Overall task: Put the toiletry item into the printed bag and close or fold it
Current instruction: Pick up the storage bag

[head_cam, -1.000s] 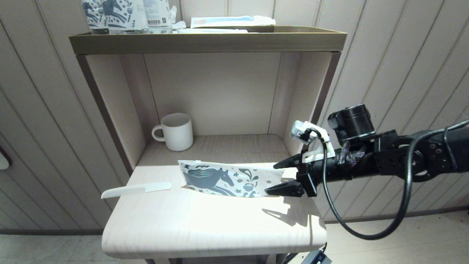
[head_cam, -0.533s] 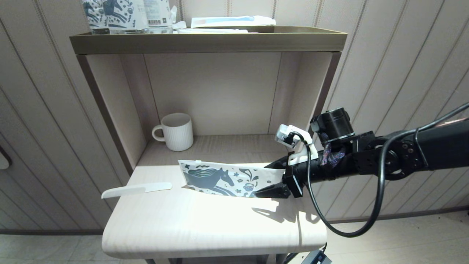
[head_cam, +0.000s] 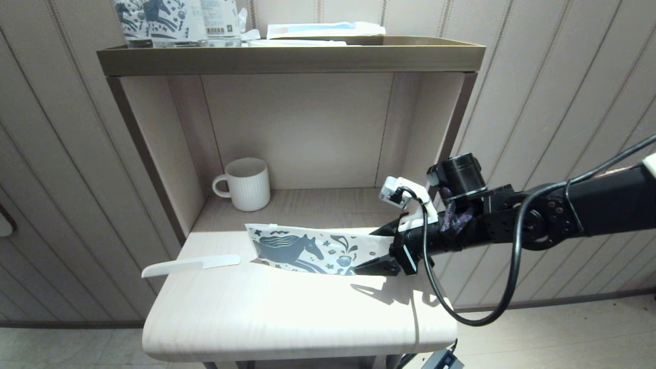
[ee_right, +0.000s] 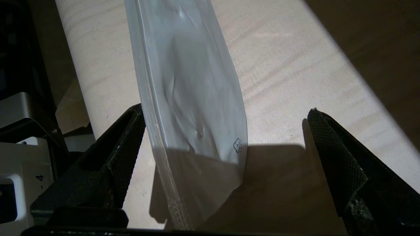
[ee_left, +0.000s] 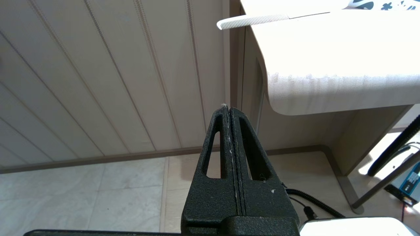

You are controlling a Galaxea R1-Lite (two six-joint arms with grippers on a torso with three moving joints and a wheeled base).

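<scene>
The printed bag (head_cam: 307, 251), white with a dark teal horse, lies tilted on edge across the middle of the table (head_cam: 287, 318). My right gripper (head_cam: 370, 250) stands open with the bag's right end between its spread fingers; in the right wrist view the bag (ee_right: 193, 98) sits close to one finger (ee_right: 126, 144), apart from the other (ee_right: 331, 144). The toiletry item (head_cam: 190, 265), a slim white comb, lies at the table's left edge. In the left wrist view it is the comb (ee_left: 252, 21) overhanging the edge. My left gripper (ee_left: 228, 108) is shut and empty, low beside the table's left side.
A white ribbed mug (head_cam: 248, 183) stands at the back left of the lower shelf. On the top tray (head_cam: 287, 56) are upright horse-printed packs (head_cam: 169, 20) and a blue-and-white flat packet (head_cam: 323, 29). Shelf side walls flank the back half.
My right gripper has moved left, still open, over the bag's right end, and the bag has shifted slightly left. The comb and left gripper have not moved.
</scene>
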